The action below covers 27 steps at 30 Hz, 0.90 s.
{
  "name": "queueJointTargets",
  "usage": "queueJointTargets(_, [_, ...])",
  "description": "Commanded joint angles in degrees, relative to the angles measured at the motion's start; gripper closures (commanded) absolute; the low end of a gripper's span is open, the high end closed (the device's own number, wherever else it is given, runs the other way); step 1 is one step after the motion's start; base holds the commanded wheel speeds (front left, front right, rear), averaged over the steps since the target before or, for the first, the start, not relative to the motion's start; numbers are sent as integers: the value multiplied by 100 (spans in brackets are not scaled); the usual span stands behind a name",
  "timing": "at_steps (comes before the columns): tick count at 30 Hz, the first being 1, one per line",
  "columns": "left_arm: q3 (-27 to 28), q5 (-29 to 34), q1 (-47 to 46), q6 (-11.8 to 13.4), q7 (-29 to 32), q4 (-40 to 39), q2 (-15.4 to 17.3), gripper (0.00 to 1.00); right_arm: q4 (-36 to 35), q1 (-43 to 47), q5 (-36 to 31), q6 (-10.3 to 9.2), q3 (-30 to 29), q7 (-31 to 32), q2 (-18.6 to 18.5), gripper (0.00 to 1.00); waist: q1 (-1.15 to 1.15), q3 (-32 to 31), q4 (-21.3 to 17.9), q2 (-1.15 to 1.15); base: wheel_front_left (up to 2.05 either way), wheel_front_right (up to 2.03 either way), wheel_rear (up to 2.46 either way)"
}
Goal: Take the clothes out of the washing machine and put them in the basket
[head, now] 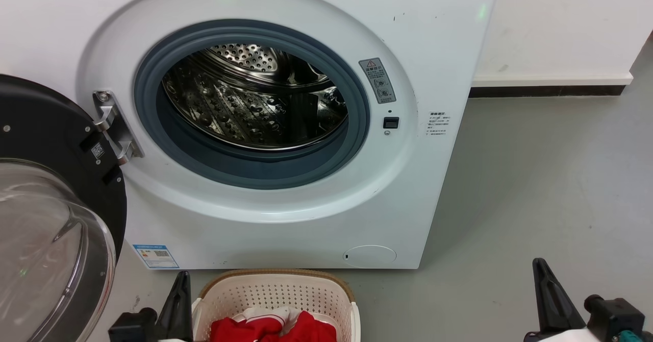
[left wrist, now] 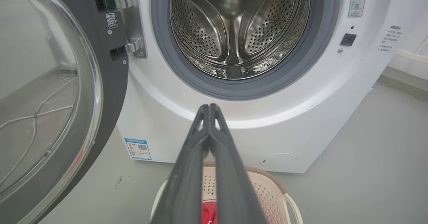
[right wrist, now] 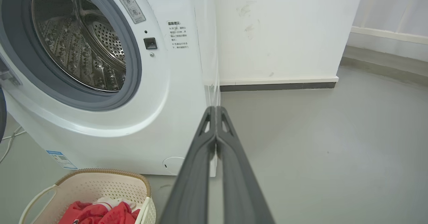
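Clothes (head: 273, 329), red with a white part, lie heaped in the basket (head: 275, 293), which stands on the grey floor (head: 535, 189) just near of the washing machine (head: 433, 51), below its porthole. The drum (head: 255, 97) shows bare steel wherever it can be seen, so the unloading looks close to finished. What is left is probably a check that nothing remains inside, best made by looking low past the grey gasket (head: 255, 171) before any reach. The left gripper (left wrist: 209, 107) hangs over the basket and the right gripper (right wrist: 215, 108) over open floor to the right, each with its fingers pressed together and nothing between them. A reach from the left should keep off the open door (head: 51, 219). The drum's nearest floor is hidden behind the gasket lip, the basket's near half is cut off, and the number of garments cannot be told.
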Motion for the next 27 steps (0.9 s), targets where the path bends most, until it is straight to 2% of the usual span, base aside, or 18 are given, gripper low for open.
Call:
queueJointTargets(1, [52,-238,-181,-17,50,-53,8,100,-66,-115,255,0,-20,48,-9,100,0,2,1,0,0,0,0])
queueJointTargets(27, [116,-2969,-517,-136,641,52,6,100,93,-506,3048,-1,-96,688,-15,100,0,49,22,0,0,0,0])
